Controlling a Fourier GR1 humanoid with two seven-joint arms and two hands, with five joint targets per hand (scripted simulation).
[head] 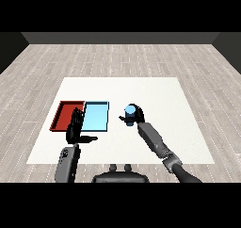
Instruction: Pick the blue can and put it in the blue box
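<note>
Curling round the blue can (130, 110), fingers and thumb of the right hand (135, 116) wrapped about its side, the can upright and standing to the right of the light blue tray (96, 117), apart from it, not inside. Hard to tell from this angle whether resting on the white table (155, 95) or lifted just off it; can's base hidden by the black hand. Reaching in from the lower right on a grey forearm (153, 137), angled up and leftward toward the can. Lying side by side left of centre on the table: the red tray (63, 114) on the outside, the light blue tray touching its right edge, nearer the can. Hovering over the near edge where the two trays meet, the left hand (75, 128), fingers straight and pointing away up the table, thumb stuck out to the right, holding nothing. Partly covering the red tray's near right corner. Coming up from the lower left on its own grey forearm (67, 162), almost vertical in the view.
</note>
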